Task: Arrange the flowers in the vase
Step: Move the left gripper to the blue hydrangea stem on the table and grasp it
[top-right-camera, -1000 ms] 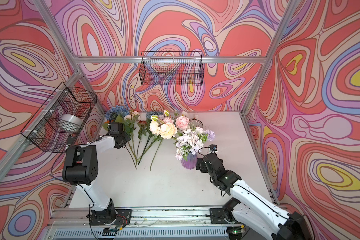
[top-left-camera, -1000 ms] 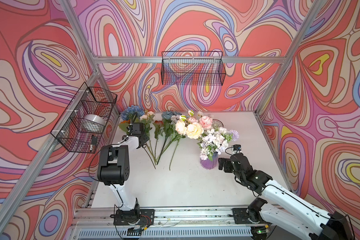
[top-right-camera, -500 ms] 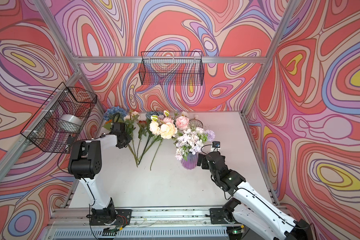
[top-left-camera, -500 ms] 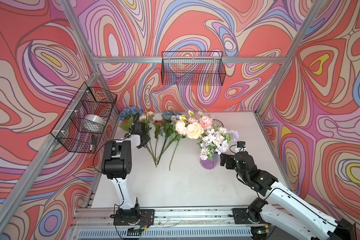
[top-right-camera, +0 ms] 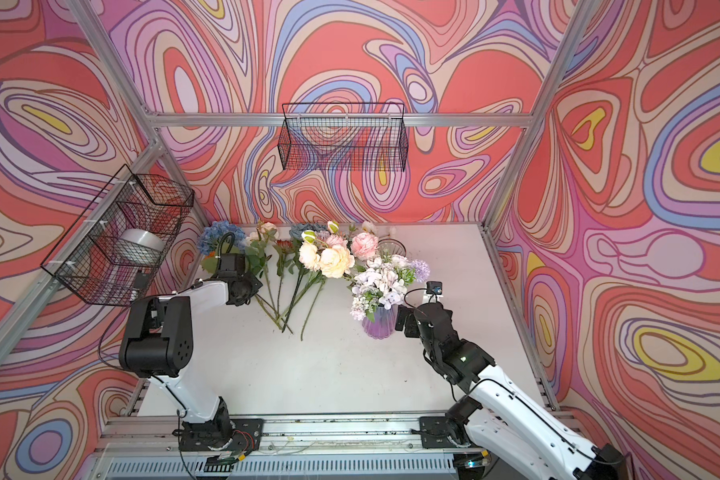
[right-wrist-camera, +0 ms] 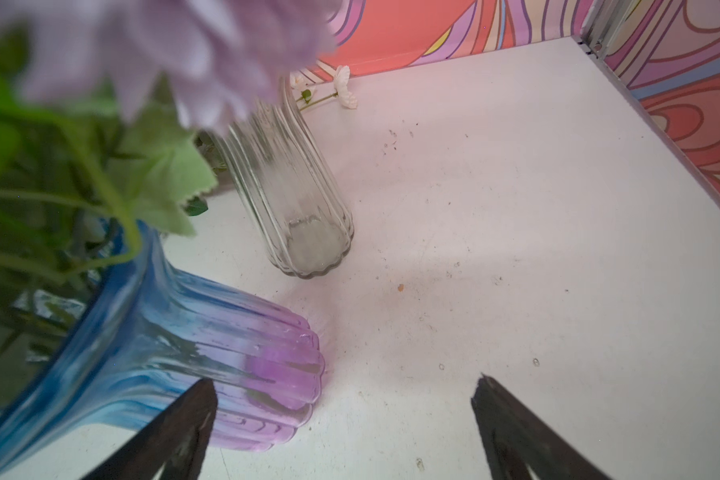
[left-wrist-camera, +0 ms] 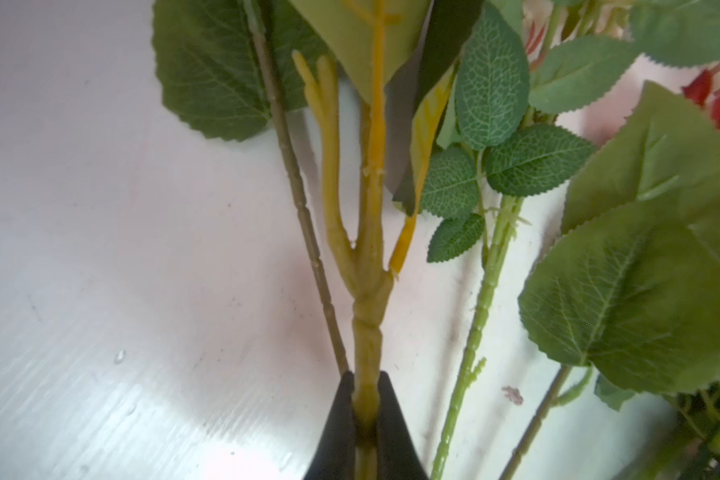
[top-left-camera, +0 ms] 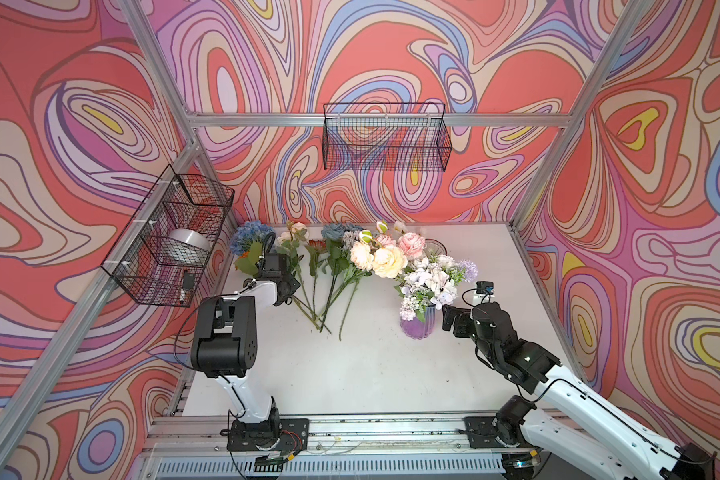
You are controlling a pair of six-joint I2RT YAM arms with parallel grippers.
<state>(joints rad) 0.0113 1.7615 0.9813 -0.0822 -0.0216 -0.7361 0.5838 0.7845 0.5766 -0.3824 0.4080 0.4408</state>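
Observation:
Several flowers [top-left-camera: 333,282] lie fanned out on the white table [top-left-camera: 375,374], stems meeting toward the front. At the far left of the fan are a blue hydrangea [top-left-camera: 248,237] and an orange bloom. My left gripper [left-wrist-camera: 366,399] is shut on a thick yellow-green stem [left-wrist-camera: 368,291] there, low over the table; in both top views it sits beside the hydrangea's leaves [top-right-camera: 246,291]. The blue-to-purple ribbed vase [top-left-camera: 418,326] holds lilac and white blooms [top-left-camera: 433,278]. My right gripper [right-wrist-camera: 344,386] stands open beside the vase [right-wrist-camera: 225,361], holding nothing.
A clear ribbed glass vase [right-wrist-camera: 292,199] stands empty behind the coloured one. White poppies [right-wrist-camera: 344,87] lie by the back wall. A wire basket [top-left-camera: 385,141] hangs on the back wall, another [top-left-camera: 171,237] with a silver roll on the left wall.
My left gripper's jaws have closed onto the yellow-green stem. My right gripper has risen a little beside the vase and stays open.

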